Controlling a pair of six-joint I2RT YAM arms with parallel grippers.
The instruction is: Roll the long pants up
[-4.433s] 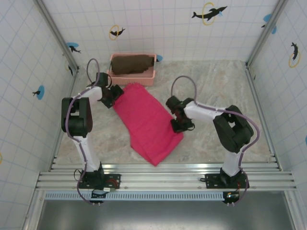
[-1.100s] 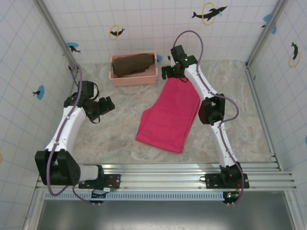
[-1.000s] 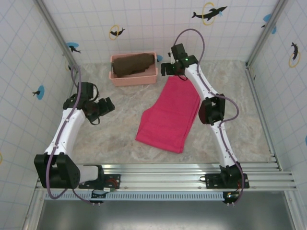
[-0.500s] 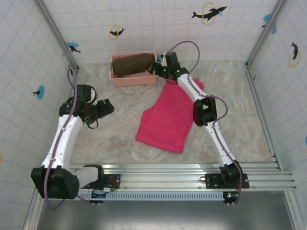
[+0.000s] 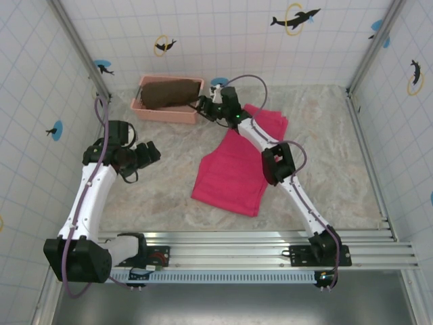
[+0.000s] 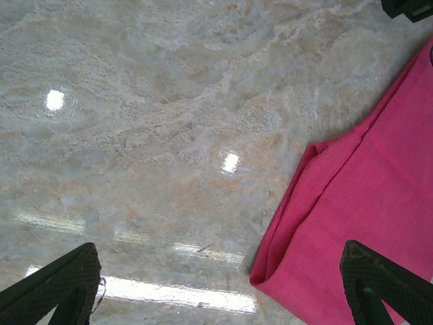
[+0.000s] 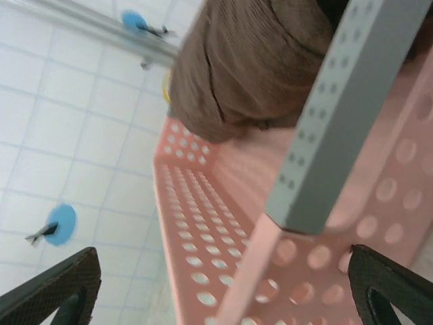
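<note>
**Preparation stage: pants flat, roll not yet begun**

Long pants (image 5: 233, 172) lie flat on the table (image 5: 325, 149), near its centre. They are folded lengthwise into one band, with the far end bunched just beside the right arm. No turn of the roll has been made.

Left gripper (image 5: 145, 154) hovers over bare table to the left of the pants with its jaws spread wide and holding nothing. In the left wrist view, the folded edge of the pants lies by its right finger.

Right gripper (image 5: 205, 108) is at the right end of the pink basket (image 5: 166, 114), which holds a brown cloth (image 5: 169, 93). Its jaws are wide and grip nothing. Contact with the basket wall cannot be confirmed.

Judged step: clearing and positioning before the roll.

Next move calls for:
- bringing both grippers to one short end of the band;
- pinching that edge at two well-spaced places;
- turning the edge over evenly so the roll stays straight.
</note>
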